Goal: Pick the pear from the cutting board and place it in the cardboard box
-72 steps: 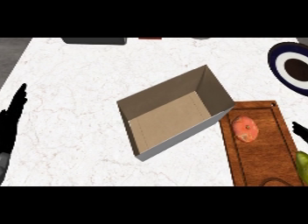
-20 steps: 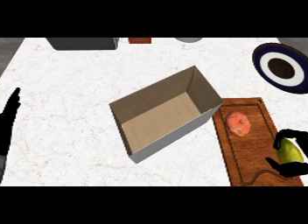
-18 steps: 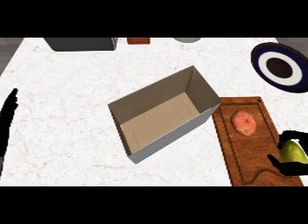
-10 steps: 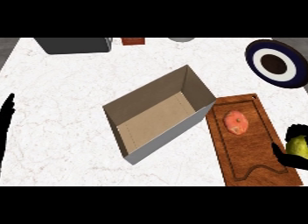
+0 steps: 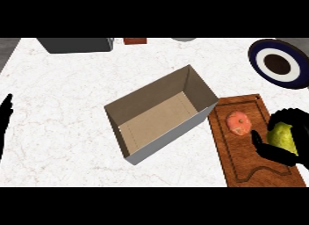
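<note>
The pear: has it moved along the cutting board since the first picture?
Yes. The pear, in the right hand, has moved from the cutting board's near corner to beside the orange food.

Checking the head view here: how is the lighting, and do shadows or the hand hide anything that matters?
Head view: light is even, no glare on the white counter; the cardboard box has darker inner walls but its floor shows plainly; the right hand curls round the pear, hiding part of it; the left hand is cut by the view's left edge.
</note>
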Action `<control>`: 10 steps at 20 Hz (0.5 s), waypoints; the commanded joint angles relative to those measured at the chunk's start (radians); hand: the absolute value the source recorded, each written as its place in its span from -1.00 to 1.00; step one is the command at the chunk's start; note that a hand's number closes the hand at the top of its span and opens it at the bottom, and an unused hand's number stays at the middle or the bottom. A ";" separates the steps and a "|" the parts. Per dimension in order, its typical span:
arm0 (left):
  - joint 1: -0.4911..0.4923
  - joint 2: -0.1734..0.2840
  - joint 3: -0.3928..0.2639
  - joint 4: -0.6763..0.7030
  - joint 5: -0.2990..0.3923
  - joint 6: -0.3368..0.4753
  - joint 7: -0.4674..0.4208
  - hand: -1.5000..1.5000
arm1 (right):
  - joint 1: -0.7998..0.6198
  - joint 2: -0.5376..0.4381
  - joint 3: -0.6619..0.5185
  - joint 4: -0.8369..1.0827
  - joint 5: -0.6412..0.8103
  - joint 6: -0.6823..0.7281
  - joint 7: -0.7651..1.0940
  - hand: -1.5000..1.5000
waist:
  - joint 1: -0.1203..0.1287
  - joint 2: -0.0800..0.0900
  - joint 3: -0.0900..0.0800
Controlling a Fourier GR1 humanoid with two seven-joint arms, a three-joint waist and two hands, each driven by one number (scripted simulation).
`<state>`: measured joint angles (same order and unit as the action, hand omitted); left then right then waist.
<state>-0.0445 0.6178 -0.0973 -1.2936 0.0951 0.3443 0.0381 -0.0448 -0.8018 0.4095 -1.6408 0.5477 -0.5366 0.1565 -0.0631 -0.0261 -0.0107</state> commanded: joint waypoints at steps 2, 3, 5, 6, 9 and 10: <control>-0.010 -0.004 -0.002 0.004 -0.015 -0.008 -0.018 0.00 | 0.000 0.011 0.052 -0.353 0.101 0.100 0.290 1.00 | 0.024 0.012 0.004; -0.010 -0.038 -0.028 0.010 -0.031 0.010 -0.015 0.00 | -0.026 0.027 0.060 -0.406 0.106 0.138 0.353 1.00 | 0.026 0.014 0.004; -0.068 -0.049 -0.046 -0.017 -0.046 0.012 0.040 0.00 | -0.109 0.078 0.077 -0.453 0.136 0.218 0.479 1.00 | 0.048 0.020 0.007; -0.068 -0.005 -0.011 -0.026 -0.023 -0.022 0.049 0.00 | -0.138 0.101 0.059 -0.482 0.109 0.243 0.522 1.00 | 0.057 0.020 0.008; -0.050 -0.019 0.006 0.014 -0.002 -0.063 -0.026 0.00 | -0.303 0.244 0.112 -0.431 0.204 0.320 0.697 1.00 | 0.078 0.026 0.008; -0.073 -0.026 -0.003 0.023 -0.020 -0.055 -0.024 0.00 | -0.372 0.292 0.123 -0.414 0.200 0.356 0.740 1.00 | 0.081 0.027 0.008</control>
<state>-0.0918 0.5964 -0.1078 -1.2880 0.0756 0.3125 0.0295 -0.2556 -0.6387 0.4954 -2.0478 0.6960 -0.2790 0.7137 -0.0032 -0.0057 -0.0046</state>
